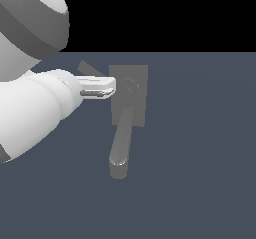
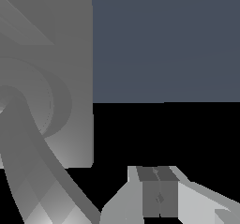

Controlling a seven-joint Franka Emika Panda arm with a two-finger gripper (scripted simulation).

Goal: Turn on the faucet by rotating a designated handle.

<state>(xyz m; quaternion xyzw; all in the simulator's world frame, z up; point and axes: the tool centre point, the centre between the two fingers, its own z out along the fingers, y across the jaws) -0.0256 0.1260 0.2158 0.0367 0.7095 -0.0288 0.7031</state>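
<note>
Where gripper (image 1: 111,87) abuts faucet (image 1: 129,100) edge

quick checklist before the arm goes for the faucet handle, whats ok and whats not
1. Handle in view: ok, thin bar angling out from the hub, partly behind the gripper.
2. Gripper near the handle: ok, its tip lies at the base plate edge, just below the bar in the exterior view.
3. Gripper touching the handle: cannot tell, no view shows a contact.
4. Fingers closed together: ok, wrist view shows the pads meeting with nothing between.
5. Clear of the spout: ok, it points away towards the camera.
6. Faucet turned on: cannot tell.
</note>
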